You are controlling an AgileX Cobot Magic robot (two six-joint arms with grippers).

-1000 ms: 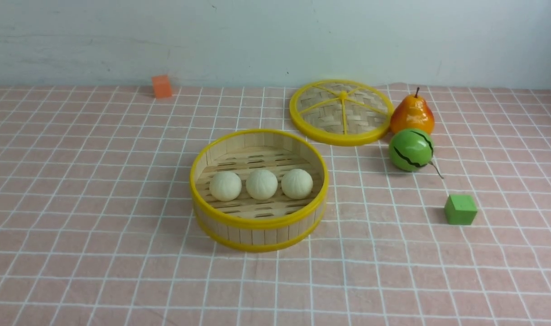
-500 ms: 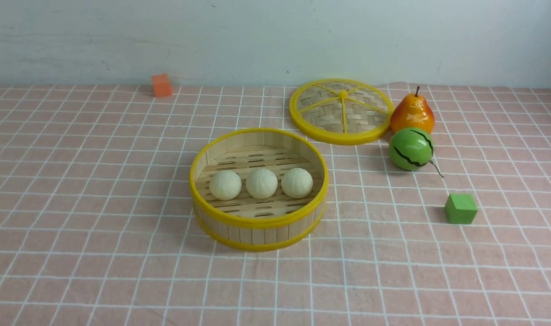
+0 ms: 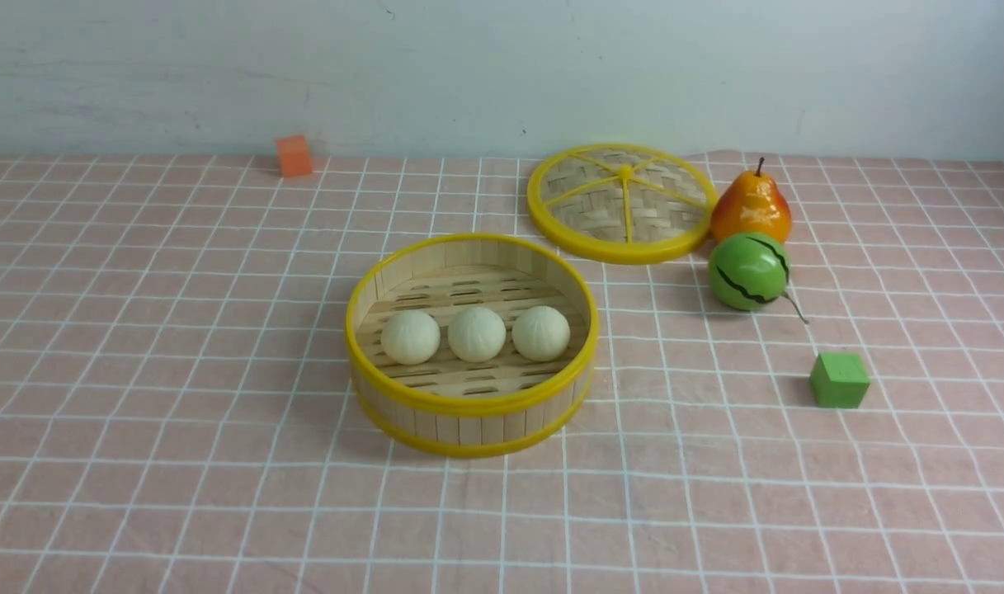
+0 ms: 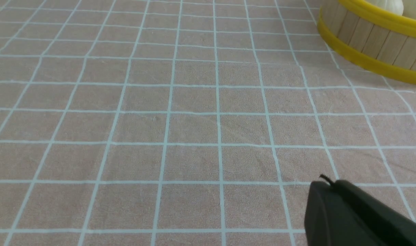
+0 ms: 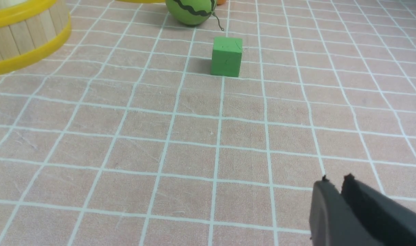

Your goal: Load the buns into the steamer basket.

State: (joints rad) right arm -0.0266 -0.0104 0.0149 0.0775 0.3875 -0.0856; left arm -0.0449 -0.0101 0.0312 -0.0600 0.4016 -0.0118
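Observation:
Three cream-white buns lie in a row on the slat floor of the steamer basket (image 3: 471, 406): the left bun (image 3: 410, 337), the middle bun (image 3: 476, 334) and the right bun (image 3: 540, 333). The basket stands mid-table; its wall also shows in the left wrist view (image 4: 372, 37) and the right wrist view (image 5: 19, 37). Neither arm shows in the front view. My left gripper (image 4: 331, 182) is shut and empty over bare cloth, apart from the basket. My right gripper (image 5: 335, 179) is shut and empty over bare cloth, short of the green cube.
The flat woven lid (image 3: 621, 202) lies behind the basket to the right. A pear (image 3: 751, 206) and a green striped melon (image 3: 749, 271) stand beside it. A green cube (image 3: 838, 380) sits at the right, and an orange cube (image 3: 294, 156) at the far left by the wall.

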